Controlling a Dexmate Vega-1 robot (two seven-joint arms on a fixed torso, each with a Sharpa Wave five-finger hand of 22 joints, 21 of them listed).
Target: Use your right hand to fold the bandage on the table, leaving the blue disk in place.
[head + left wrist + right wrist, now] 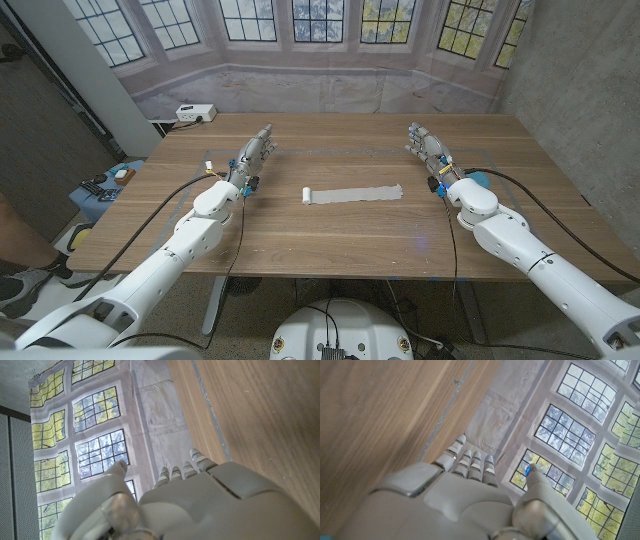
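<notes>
Table [330, 225]: brown wood grain, long tape lines on top.
Back wall [300, 40]: printed backdrop of leaded bay windows (creased, with yellow-green trees behind the panes).
Right wall [580, 70]: rough grey concrete.
Power strip [194, 113]: white, on the table's far left corner.

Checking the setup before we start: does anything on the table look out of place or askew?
Nothing looks wrong. The bandage lies flat mid-table, one end rolled. The blue disk sits partly hidden behind the right hand. The left hand holds nothing.
</notes>
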